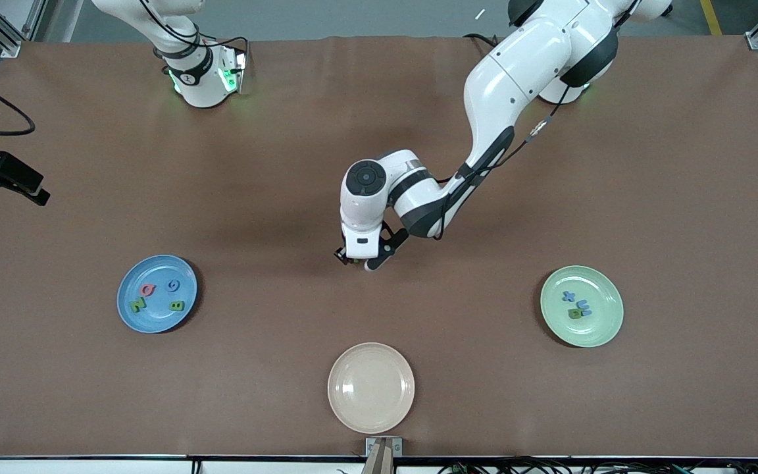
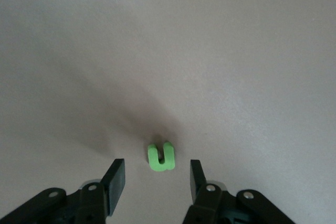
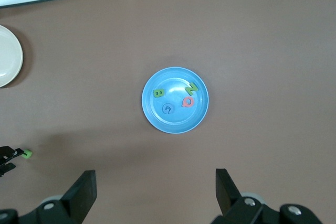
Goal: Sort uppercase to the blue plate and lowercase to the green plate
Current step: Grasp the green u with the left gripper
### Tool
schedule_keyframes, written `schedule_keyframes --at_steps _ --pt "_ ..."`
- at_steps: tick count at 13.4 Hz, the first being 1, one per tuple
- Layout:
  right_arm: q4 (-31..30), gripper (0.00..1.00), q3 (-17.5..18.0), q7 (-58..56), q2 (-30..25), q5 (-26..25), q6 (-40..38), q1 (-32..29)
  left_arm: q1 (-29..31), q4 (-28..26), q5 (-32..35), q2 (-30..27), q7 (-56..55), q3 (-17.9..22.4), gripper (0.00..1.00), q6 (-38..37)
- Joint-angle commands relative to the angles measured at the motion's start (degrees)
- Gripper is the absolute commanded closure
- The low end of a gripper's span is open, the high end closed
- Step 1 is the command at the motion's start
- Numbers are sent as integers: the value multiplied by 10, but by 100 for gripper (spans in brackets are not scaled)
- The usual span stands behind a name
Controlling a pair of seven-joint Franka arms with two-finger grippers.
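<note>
One small green n (image 2: 160, 157) lay flat on the bare brown table (image 1: 550, 197), near mid-table, well apart from all three plates. We saw it from the left wrist as a squat block with its two prongs pointing away from the left gripper (image 2: 157, 179), whose fingers (image 2: 116, 178) stood spread, one on each side of the letter, neither touching it. We saw the left arm reach out from its base with the wrist bent straight down. Four capitals lay on the blue plate (image 1: 130, 316): Z (image 1: 137, 304), B (image 1: 177, 305), G (image 1: 172, 285) and a red Q (image 1: 148, 289). Three letters sat on the green plate (image 1: 599, 329). We saw the right gripper (image 3: 156, 190) spread wide, high over the blue plate. A beige plate (image 1: 371, 388) lay nearest the front camera.
</note>
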Motion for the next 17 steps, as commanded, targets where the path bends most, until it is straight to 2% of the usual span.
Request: schedule_keyframes --at_steps 1,4,17 --pt "-3 0 4 -1 -5 -6 -19 0 -13 22 -4 16 -7 12 43 14" --pt "-3 0 4 3 -5 -6 -22 -2 -33 22 -4 22 -7 39 45 15" --pt "-3 0 4 7 -5 -6 -21 -2 -37 23 -4 33 -7 41 50 30"
